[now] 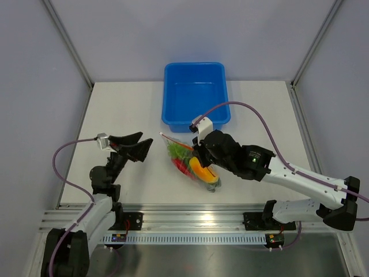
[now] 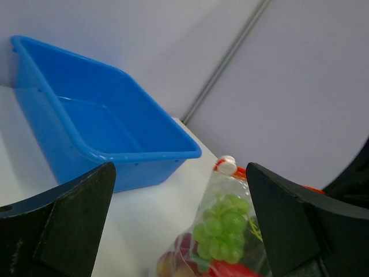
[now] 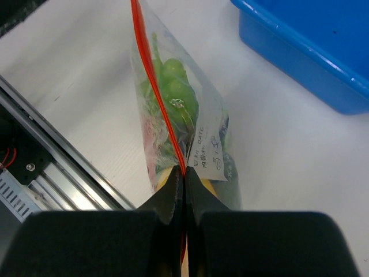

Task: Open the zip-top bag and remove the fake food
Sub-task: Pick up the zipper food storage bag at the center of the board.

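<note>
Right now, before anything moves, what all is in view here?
table: one, white, under everything
blue tub: one, blue, far side of it
zip-top bag: one, clear with orange-red zip strip, just in front of the tub
fake food: several pieces, green, red, orange-yellow, inside the bag
cables: two, purple, one left, one right
left gripper: one, black, open, left of the bag, not touching
right gripper: one, black, shut on the bag's zip strip

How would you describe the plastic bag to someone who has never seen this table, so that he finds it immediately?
On the white table, look just in front of the blue tub, on its near side. There the right gripper pinches the mouth of a clear zip-top bag. Only it is see-through, with an orange-red zip strip and green, red and yellow toy food inside.
</note>
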Controlling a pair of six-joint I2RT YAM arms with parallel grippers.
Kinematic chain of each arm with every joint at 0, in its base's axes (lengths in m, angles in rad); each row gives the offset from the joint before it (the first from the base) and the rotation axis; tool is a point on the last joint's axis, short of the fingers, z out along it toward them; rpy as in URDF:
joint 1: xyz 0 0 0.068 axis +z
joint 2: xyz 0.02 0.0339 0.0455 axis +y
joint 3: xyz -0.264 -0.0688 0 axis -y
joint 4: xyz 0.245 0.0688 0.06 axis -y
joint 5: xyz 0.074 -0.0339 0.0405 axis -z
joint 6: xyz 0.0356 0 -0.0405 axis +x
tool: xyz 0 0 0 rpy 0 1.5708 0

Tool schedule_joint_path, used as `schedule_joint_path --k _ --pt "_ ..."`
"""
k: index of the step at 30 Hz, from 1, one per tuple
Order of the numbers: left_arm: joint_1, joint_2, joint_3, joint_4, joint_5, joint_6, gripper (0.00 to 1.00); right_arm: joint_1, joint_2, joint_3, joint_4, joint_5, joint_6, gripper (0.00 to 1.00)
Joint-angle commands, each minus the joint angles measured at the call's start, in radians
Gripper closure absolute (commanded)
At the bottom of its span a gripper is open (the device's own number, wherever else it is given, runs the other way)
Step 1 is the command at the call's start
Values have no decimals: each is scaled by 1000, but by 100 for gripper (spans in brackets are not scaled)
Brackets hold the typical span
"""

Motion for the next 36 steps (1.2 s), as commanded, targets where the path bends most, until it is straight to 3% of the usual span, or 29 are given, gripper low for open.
schedule_joint_path --k 1,2,9,18,25,36 --pt "5 113 -35 447 138 -61 1 -36 -26 87 73 -58 -42 100" --pt "5 143 -40 590 176 -75 1 -43 -28 87 76 -69 -44 100" --pt "-8 235 9 591 226 -61 1 -79 -35 83 108 -142 -79 100" --pt "-34 212 37 590 197 -104 1 -82 -71 60 154 -243 -83 100" --pt "-201 193 57 591 160 5 1 -82 -110 23 188 -296 -70 100" --pt "-261 101 26 591 74 62 1 -82 -120 -17 207 -331 -54 100"
